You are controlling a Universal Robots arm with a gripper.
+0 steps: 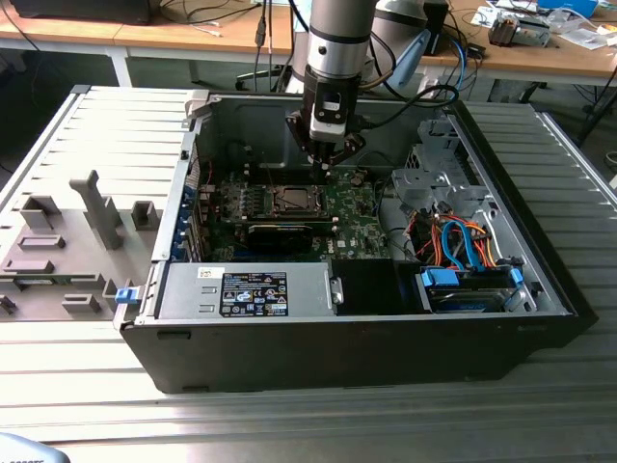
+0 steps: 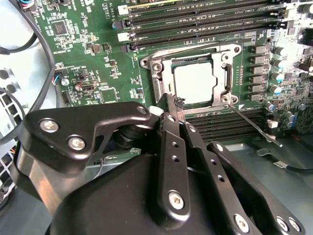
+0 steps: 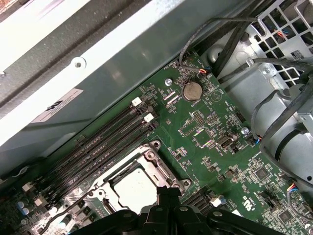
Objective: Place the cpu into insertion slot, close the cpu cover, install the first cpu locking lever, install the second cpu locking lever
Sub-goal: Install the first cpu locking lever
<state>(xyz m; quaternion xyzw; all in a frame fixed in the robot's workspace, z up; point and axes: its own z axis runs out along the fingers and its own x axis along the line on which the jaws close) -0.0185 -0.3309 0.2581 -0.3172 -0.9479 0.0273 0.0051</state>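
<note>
One black two-fingered gripper point(image 1: 328, 166) hangs from the grey arm inside one open black computer case point(image 1: 337, 357), low over the green motherboard point(image 2: 98, 29). Its two fingers are clenched tip to tip, and in both wrist views the closed tips point(image 2: 171, 104) point(image 3: 168, 192) sit right at the edge of the small square metal-rimmed insertion slot point(image 1: 289, 198). Nothing is pinched between them. The one cpu point(image 2: 194, 83) point(image 3: 134, 188), a flat square chip with a silver-grey top, lies in that slot. The one thin silver cpu cover point(image 2: 157, 81) point(image 3: 166, 169), a frame plate with a square opening, lies flat around it. One thin metal locking lever point(image 2: 254, 125) slants away from a corner of the socket, free of the frame. In the first wrist view, two small white tabs point(image 3: 136, 102) end the long black slots beside the socket, and one round silver coin cell point(image 3: 191, 90) sits further out on the board.
</note>
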